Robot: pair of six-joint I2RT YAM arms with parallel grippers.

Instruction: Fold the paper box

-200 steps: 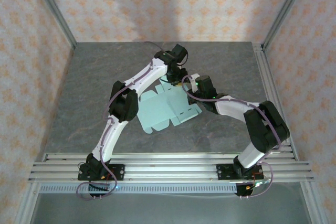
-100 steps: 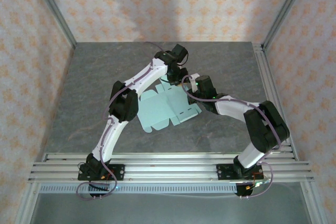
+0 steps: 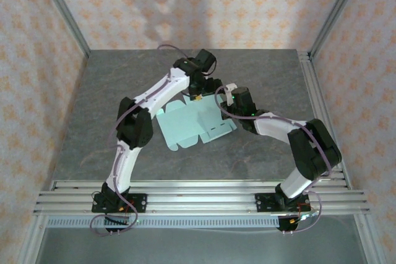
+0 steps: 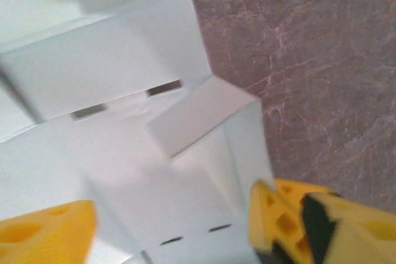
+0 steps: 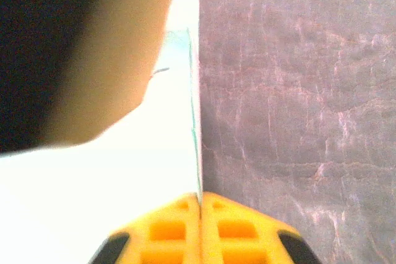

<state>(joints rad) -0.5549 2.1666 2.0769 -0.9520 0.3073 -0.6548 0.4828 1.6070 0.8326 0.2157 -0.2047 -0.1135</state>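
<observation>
The paper box [image 3: 195, 125] is a pale mint sheet with creases, slots and flaps, lying mostly flat mid-table. My right gripper [image 3: 228, 94] is at its far right corner, shut on a thin raised flap edge [image 5: 197, 153]; the yellow fingertips [image 5: 185, 214] meet on the card. My left gripper [image 3: 196, 93] hovers over the sheet's far edge, open. In the left wrist view its yellow fingers [image 4: 275, 217] stand wide apart over the card [image 4: 111, 153], with a partly lifted flap [image 4: 198, 112] in front and nothing between them.
The grey stone-look tabletop [image 3: 124, 91] surrounds the sheet. Aluminium rails [image 3: 198, 193] run along the near edge and another rail [image 3: 312, 103] along the right side. Patterned walls enclose the back and sides. A blurred tan and dark shape [image 5: 93, 47] sits close before the right wrist camera.
My left gripper has opened wide and lifted slightly back, its elbow swinging left. The sheet has shifted a little left. My right gripper has stayed shut on the flap.
</observation>
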